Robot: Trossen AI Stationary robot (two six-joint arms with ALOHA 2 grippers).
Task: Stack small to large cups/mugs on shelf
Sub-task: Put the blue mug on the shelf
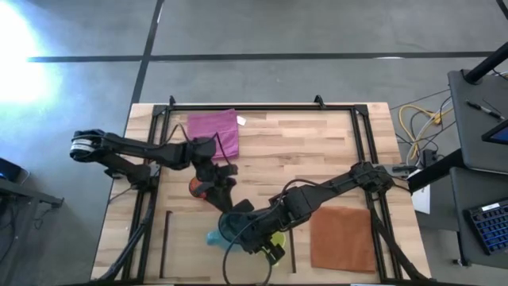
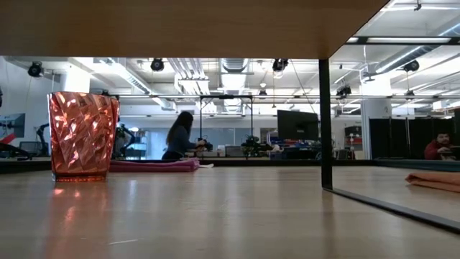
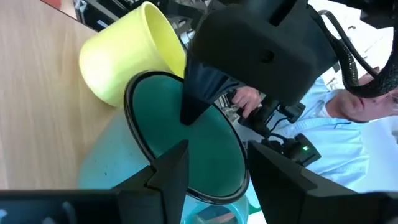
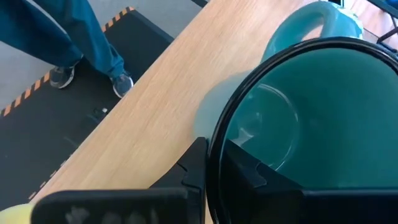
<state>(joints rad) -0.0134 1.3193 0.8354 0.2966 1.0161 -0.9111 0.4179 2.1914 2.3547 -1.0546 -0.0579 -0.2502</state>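
The teal mug (image 1: 228, 228) stands near the front edge of the wooden surface (image 1: 317, 143), between the two thin black strips (image 1: 166, 242) that mark the shelf. The right pincer (image 1: 242, 230) is closed on its dark rim: in the right wrist view one finger (image 4: 186, 171) lies outside the wall and the other sits inside the mug (image 4: 311, 118), whose handle points away from the camera. Just beside it, touching its wall on the side toward the rust-brown mat (image 1: 343, 238), is the yellow mug (image 1: 276, 239), partly hidden under the right arm in the high view. The left wrist view shows the yellow mug (image 3: 127, 53) upright beside the teal mug (image 3: 180, 143).

The left pincer (image 1: 218, 191) hovers over the middle of the surface just behind the teal mug, beside the red-orange cup (image 1: 197, 187); its fingers are partly open. In the low view that faceted cup (image 2: 82, 137) stands upright and alone on bare planks.

The magenta cloth (image 1: 214, 131) lies toward the back left, well apart from the mugs. The back right of the surface is open wood. The mugs sit close to the front edge. No writing can be read on the mugs or the cup.
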